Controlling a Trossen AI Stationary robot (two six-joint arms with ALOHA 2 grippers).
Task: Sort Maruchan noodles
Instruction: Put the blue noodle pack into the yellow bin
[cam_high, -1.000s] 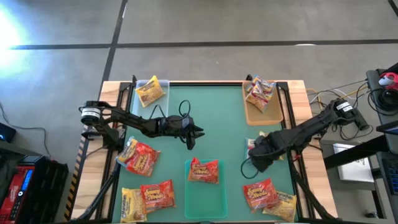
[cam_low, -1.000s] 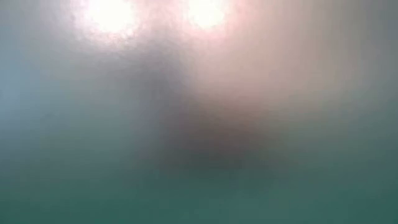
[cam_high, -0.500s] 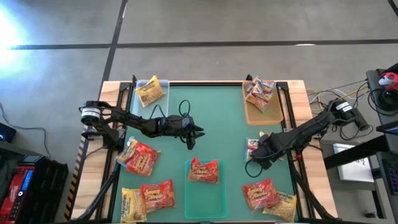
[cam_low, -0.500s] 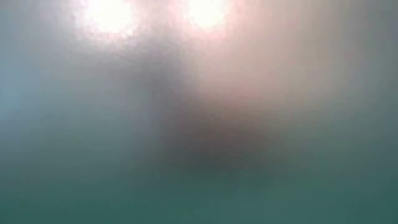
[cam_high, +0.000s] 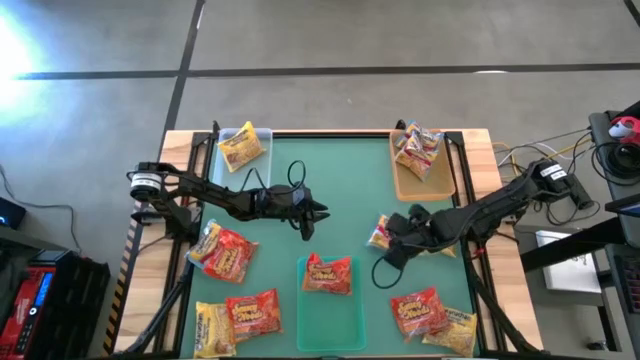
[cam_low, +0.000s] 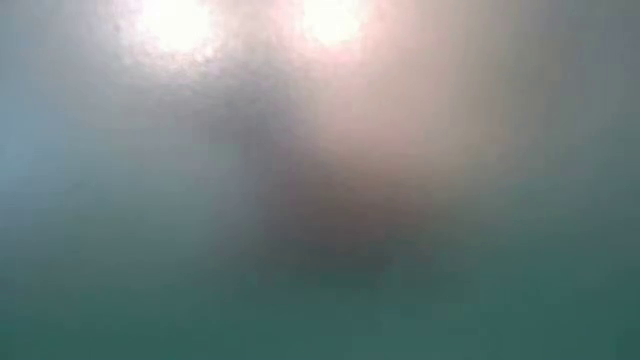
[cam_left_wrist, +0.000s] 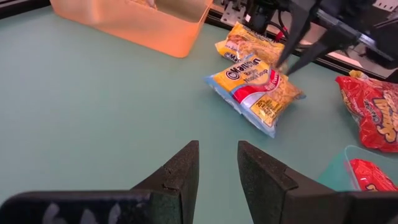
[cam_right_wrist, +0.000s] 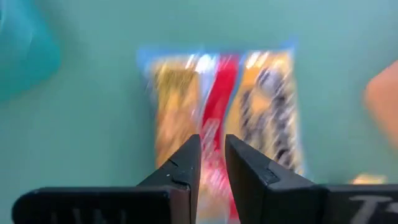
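Green surface (cam_high: 350, 190), seen from the high view, with the clock centred on it. Orange tray (cam_high: 425, 180) at 1 o'clock holds pale yellow, pink-label packets; clear tray (cam_high: 243, 133) at 11 holds one yellow packet; teal tray (cam_high: 330, 320) at 6 holds one red-orange packet. Loose packets lie at 7–8 and at 5.

Step in hand: pick-up of one pale yellow packet (cam_left_wrist: 255, 90) at about 3 o'clock, just inside the right edge of centre. The right gripper (cam_right_wrist: 211, 155) is down on it, jaws narrowed onto the crinkled wrapper near its red middle stripe, apparently pinching a fold. The packet looks tilted, one end raised.

Next move, judged: lift clear, carry toward 1 o'clock and release over the orange tray. The thin film could slip.

Left gripper (cam_left_wrist: 217, 163) hangs near centre, at 9–10 o'clock of it; jaws slightly apart, holding nothing.

The low view shows nothing usable.
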